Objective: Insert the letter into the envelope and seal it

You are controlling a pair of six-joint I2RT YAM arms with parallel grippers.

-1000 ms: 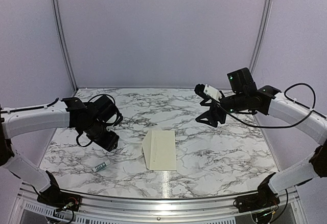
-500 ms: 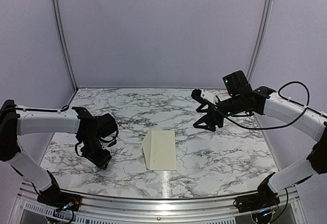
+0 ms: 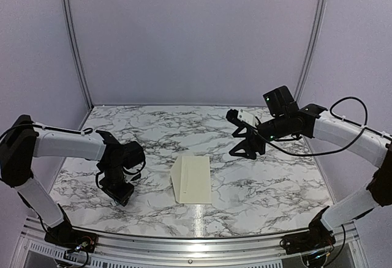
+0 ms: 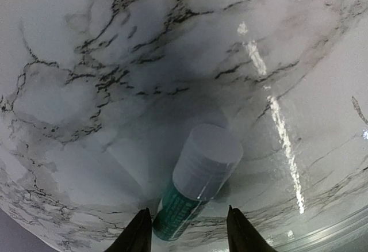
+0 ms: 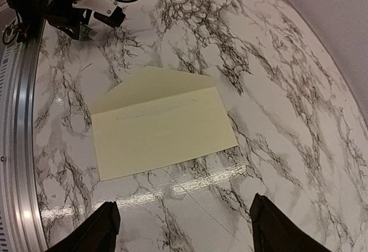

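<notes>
The cream envelope (image 3: 195, 179) lies flat at mid-table with its triangular flap (image 3: 176, 180) open to the left; it also shows in the right wrist view (image 5: 164, 128). The white letter is not in view. A white-and-green glue tube (image 4: 201, 174) lies on the marble between my left gripper's (image 4: 187, 235) open fingers, its green end close to the left finger. In the top view my left gripper (image 3: 122, 196) is down at the table, left of the envelope, and hides the tube. My right gripper (image 3: 240, 152) is open and empty, hovering right of the envelope.
The marble table (image 3: 269, 188) ends in a metal rail (image 3: 196, 243) at the near edge. Grey walls close the back and sides. In the right wrist view the left arm (image 5: 69, 2) shows at the far corner.
My left gripper has swung down and toward the near-left, onto the glue tube, which it now covers. My right gripper has drifted slightly left and lower.
</notes>
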